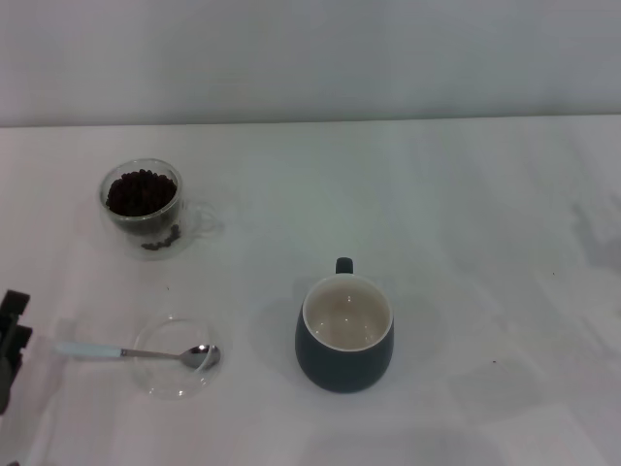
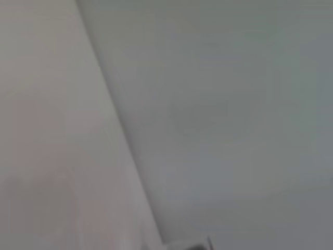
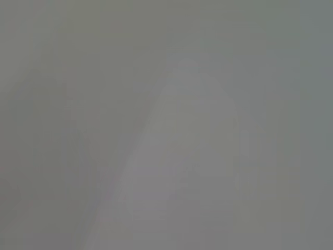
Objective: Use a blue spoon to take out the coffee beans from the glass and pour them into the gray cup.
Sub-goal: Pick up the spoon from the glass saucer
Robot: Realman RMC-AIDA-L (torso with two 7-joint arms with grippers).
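Blue spoon [image 1: 136, 353] lies across clear dish [image 1: 175, 356] on desk [image 1: 466, 243]; left gripper [image 1: 12, 340] at edge, open/shut state can't tell

The left gripper [image 1: 12, 345] is cut off by the head view's left edge, just left of the blue spoon [image 1: 136, 352]; only a dark part is seen, and whether its fingers are apart cannot be told. The right gripper is not seen in any view. Both wrist views are filled by blurred pale surfaces, and nothing in them can be identified beyond a small unclear edge at the bottom of the left wrist view. The lower coffee beans [image 1: 142, 192] in the glass [image 1: 146, 209], beyond the spoon, are only dimly made out through its double wall. The clear dish [image 1: 173, 357] under the spoon's bowl is faint, and its rim is hard to trace.
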